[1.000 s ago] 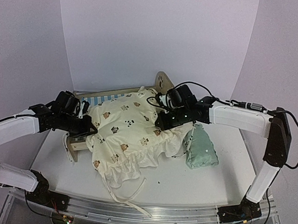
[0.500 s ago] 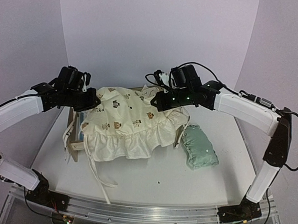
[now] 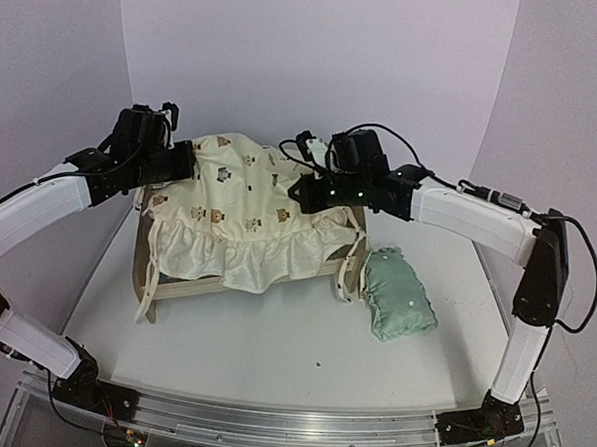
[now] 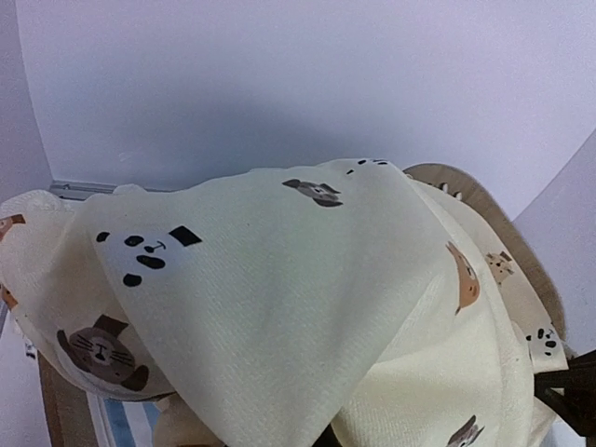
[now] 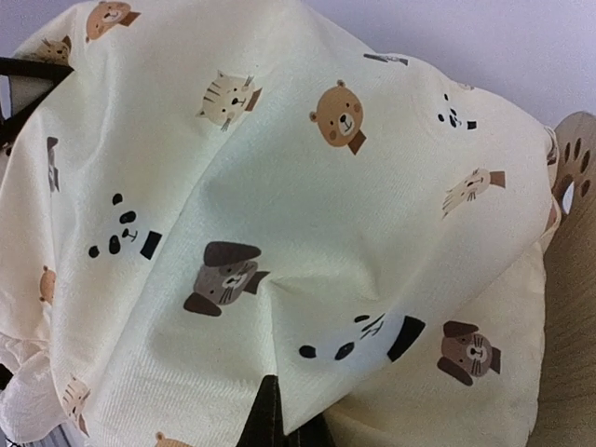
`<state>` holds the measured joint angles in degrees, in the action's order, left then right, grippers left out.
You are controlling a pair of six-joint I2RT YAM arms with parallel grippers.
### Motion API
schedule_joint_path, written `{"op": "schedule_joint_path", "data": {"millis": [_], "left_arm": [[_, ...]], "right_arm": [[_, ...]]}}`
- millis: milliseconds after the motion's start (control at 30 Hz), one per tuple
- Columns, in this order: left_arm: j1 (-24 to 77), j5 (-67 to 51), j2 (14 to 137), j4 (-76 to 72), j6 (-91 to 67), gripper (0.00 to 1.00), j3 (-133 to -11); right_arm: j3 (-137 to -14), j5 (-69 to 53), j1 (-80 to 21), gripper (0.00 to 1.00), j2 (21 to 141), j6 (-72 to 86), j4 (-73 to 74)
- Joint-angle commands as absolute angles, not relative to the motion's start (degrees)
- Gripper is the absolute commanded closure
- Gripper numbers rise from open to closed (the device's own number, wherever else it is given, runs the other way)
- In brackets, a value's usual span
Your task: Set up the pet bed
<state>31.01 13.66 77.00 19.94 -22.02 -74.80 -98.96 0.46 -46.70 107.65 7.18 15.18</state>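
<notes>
**Top external view, mid-lift: watch for snags, a tipped frame, a lost corner**

Clamped shut on the left corner of the cream animal-print cushion (image 3: 241, 206) with the left hand (image 3: 182, 162). Clamped the same way on the cushion's right edge with the right hand (image 3: 302, 192). Held raised and stretched between the two, over the small light-wood pet bed (image 3: 190, 288). Bed standing on the white counter (image 3: 272, 352), left of centre and mostly hidden under the drape, with only the front rail and legs on show. From the wrist views, the arched headboard with its paw-print cutout, peeking out at the right, and part of the frame and blue-striped base at the lower left.

Risks, as judgement only:
- Could drag or tip the light frame on lowering, through the loose cream ties (image 3: 348, 276) hanging right against the bed's right end and liable to hook a post or rail.
- Could land the cushion askew or bunched over the headboard, given so much slack fabric sagging in front of the frame.
- Might drop a corner, with only a thin pinch of cloth apparent in each grip; a sideways pull between the arms would do it.
- Might knock the small mint-green pillow (image 3: 399, 301), lying just beside the bed's right end, on any outward swing of the right arm.

No brand, label or writing readable anywhere. Only printed bears, cats, pandas and dogs on the fabric.
</notes>
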Motion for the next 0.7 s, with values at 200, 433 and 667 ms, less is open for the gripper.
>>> {"op": "schedule_joint_path", "data": {"millis": [200,433,667], "left_arm": [[24.7,18.8,88.3,16.2,-19.9,1.0,-69.7],[24.5,18.4,90.8,15.7,-15.6,1.0,-77.9],[23.8,21.9,91.2,18.6,-14.0,1.0,-80.7]], "right_arm": [[-98.7,4.4,-47.3,1.0,120.1,1.9,6.5],[-101.4,4.3,-47.4,1.0,119.6,2.5,5.6],[-99.5,2.3,-47.4,1.0,117.9,5.4,3.2]]}}
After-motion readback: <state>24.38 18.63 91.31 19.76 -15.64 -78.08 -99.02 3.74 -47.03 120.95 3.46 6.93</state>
